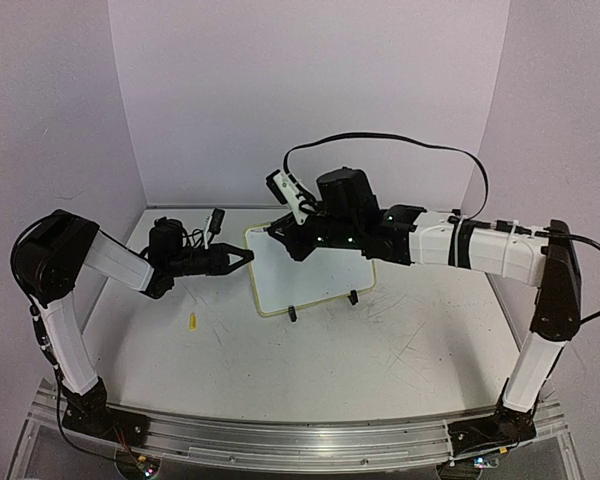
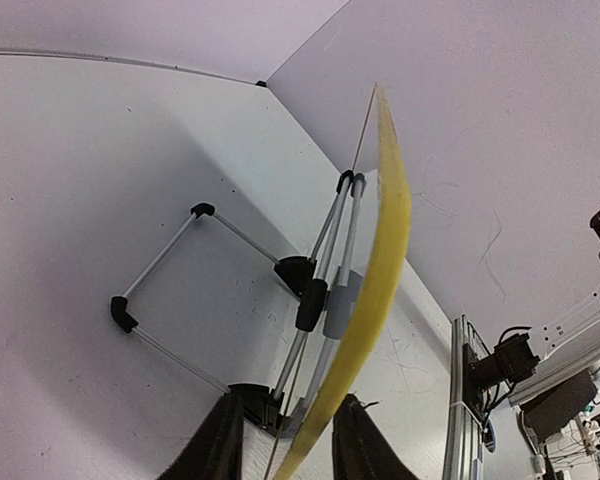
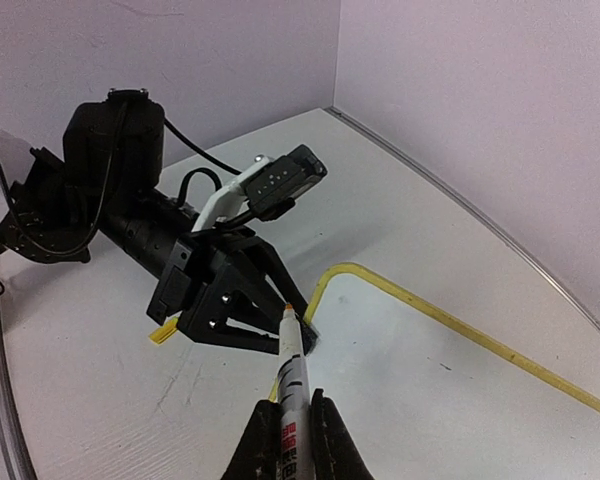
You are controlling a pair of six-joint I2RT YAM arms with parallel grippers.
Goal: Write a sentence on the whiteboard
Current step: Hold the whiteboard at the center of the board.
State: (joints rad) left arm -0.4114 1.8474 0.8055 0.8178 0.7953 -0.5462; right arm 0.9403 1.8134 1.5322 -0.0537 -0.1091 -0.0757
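Scuffed white tabletop, boxed in by pale lilac walls. Standing toward the far middle, between the two arms: whiteboard, small and rectangular, white face turned to the arms and tilted backward. Thin yellow rim all round, corners rounded. Two black clip feet on the lower edge, resting on the table. Seen edge-on from the left wrist as a curving yellow strip, with a wire stand of thin grey rods and black joints splayed out behind.

Left gripper at the board's left edge, jaws partly apart and straddling the yellow rim, one finger before it and one behind. Gap showing on at least one side; actual touch not clear.

Right gripper reaching in over the board, closed tight on a marker, white barrel with red print. Tip close to the upper left corner, just beside the left fingers; contact with the face not clear.

Small yellow piece lying on the table, left of the board.
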